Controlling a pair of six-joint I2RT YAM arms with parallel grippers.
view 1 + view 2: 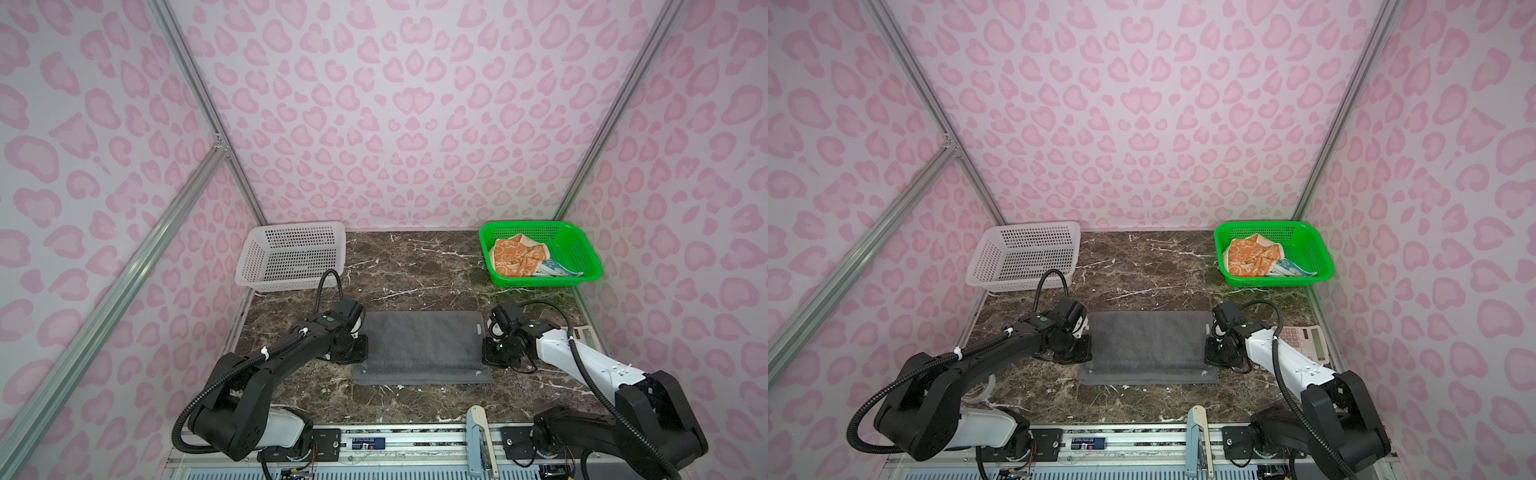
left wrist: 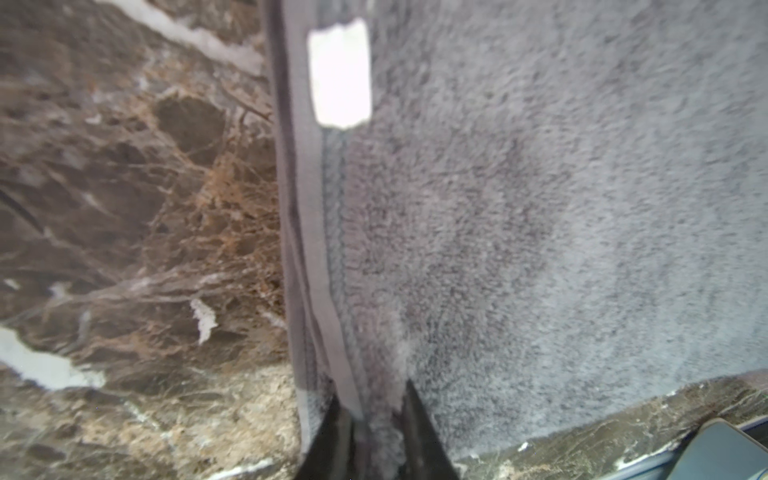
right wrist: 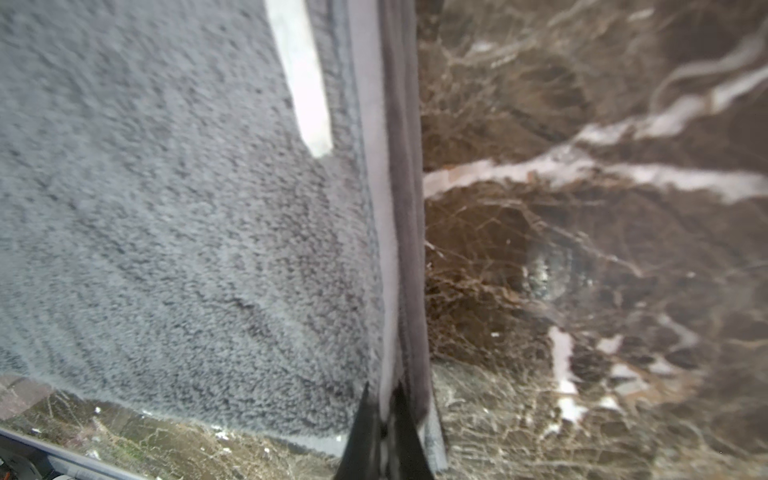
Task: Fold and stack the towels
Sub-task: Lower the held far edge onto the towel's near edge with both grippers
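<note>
In both top views the grey towel [image 1: 419,345] [image 1: 1148,345] lies flat at the centre of the marble table [image 1: 415,266]; a strip of a lower layer shows along its 6 o'clock edge. The left gripper [image 1: 358,353] sits low at the towel's 9 o'clock edge and the right gripper [image 1: 489,353] at its 3 o'clock edge; from up here their jaws are too small to read. The green basket [image 1: 528,224] stands at 1 o'clock on the table; the orange towel [image 1: 515,257] is crumpled inside it, and the blue towel [image 1: 559,271] peeks out at that towel's 4 o'clock side. The white basket [image 1: 299,225] stands at 11 o'clock; a calculator [image 1: 1308,340] lies at 3 o'clock, beside the right arm.

In the left wrist view the left gripper [image 2: 374,415] is clamped on the grey towel [image 2: 540,208]; its dark fingers [image 2: 419,424] pinch the doubled hem; a white label [image 2: 338,70] lies just beside the hem; marble table [image 2: 124,208] borders the cloth.

In the right wrist view the right gripper [image 3: 382,411] is likewise closed tight on the grey towel [image 3: 166,208] at its hem; the white label [image 3: 303,75] lies near that hem; marble table [image 3: 582,249] runs alongside.
</note>
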